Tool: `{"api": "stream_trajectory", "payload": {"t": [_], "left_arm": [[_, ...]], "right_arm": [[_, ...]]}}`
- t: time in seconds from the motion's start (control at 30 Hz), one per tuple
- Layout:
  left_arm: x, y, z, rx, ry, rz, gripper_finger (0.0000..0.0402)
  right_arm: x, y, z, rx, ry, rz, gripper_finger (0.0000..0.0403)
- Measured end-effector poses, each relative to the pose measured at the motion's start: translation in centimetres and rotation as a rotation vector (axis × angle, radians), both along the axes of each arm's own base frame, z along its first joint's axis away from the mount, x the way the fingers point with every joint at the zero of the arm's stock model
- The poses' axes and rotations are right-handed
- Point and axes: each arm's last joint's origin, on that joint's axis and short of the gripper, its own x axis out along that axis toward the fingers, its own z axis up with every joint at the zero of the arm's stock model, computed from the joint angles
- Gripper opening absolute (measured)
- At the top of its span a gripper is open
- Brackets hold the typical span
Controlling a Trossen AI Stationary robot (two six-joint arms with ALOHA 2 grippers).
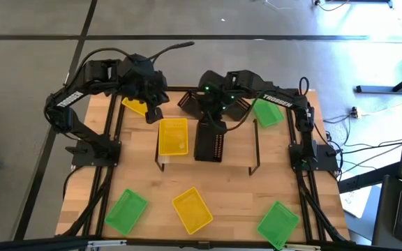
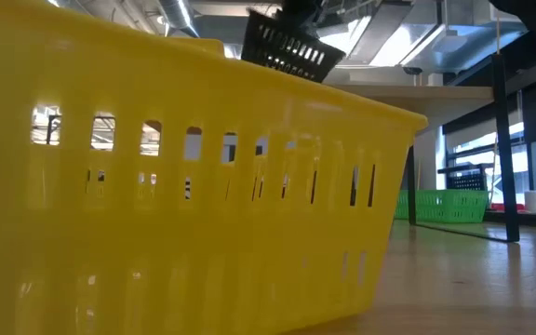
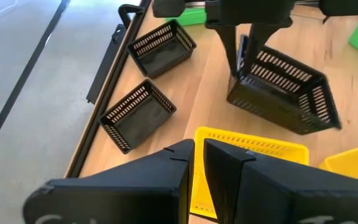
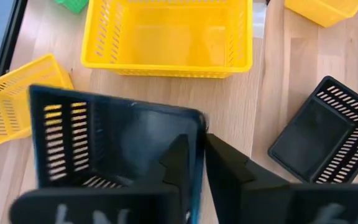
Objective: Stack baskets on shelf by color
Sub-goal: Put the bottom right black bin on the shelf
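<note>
High view: the shelf (image 1: 236, 150) stands mid-table, a yellow basket (image 1: 172, 137) resting on its left part; just beside it the right gripper (image 1: 211, 124) holds a black basket (image 1: 210, 143) by its rim over the shelf's middle; the left gripper (image 1: 153, 111) hovers near the yellow basket's far corner, above another yellow basket (image 1: 135, 106) at the table's far left; a green basket (image 1: 267, 112) lies at the far right under the right arm; along the near edge sit a green basket (image 1: 126, 211), a yellow one (image 1: 192, 209) and a second green one (image 1: 278, 224), well apart from each other.

Low view: what the overhead cannot show is height; the black basket (image 2: 288, 45) hangs tilted in the air, above the shelf board (image 2: 417, 91); a near yellow basket (image 2: 175, 186) fills most of the frame.

Left wrist view: two further black baskets (image 3: 138, 114) (image 3: 162, 48) lie on the tabletop, partly hidden under the right arm from above; the left fingers (image 3: 179, 168) are nearly together with nothing between them.

Right wrist view: the right fingers (image 4: 185, 158) pinch the black basket's wall (image 4: 197, 155), closed on it; the yellow basket (image 4: 166, 37) sits beyond.
</note>
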Motion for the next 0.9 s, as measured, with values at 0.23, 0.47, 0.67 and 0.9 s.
{"api": "stream_trajectory", "payload": {"t": [0.23,0.47,0.67,0.9], "left_arm": [[0.2,-0.7,0.0,0.0,0.0,-0.032,0.0027],[0.2,-1.2,0.0,0.007,0.009,-0.044,0.0027],[0.1,-1.3,-0.2,0.002,0.025,-0.04,0.0027],[0.0,-1.3,-0.2,0.001,0.034,-0.04,0.0027]], "right_arm": [[0.3,-0.1,0.2,-0.012,-0.037,0.001,0.0083],[-0.6,0.1,1.1,-0.009,-0.006,0.01,0.008],[-3.1,1.2,1.9,0.038,0.134,0.046,0.0021],[-3.1,2.8,1.1,0.133,0.179,0.067,0.0002]]}}
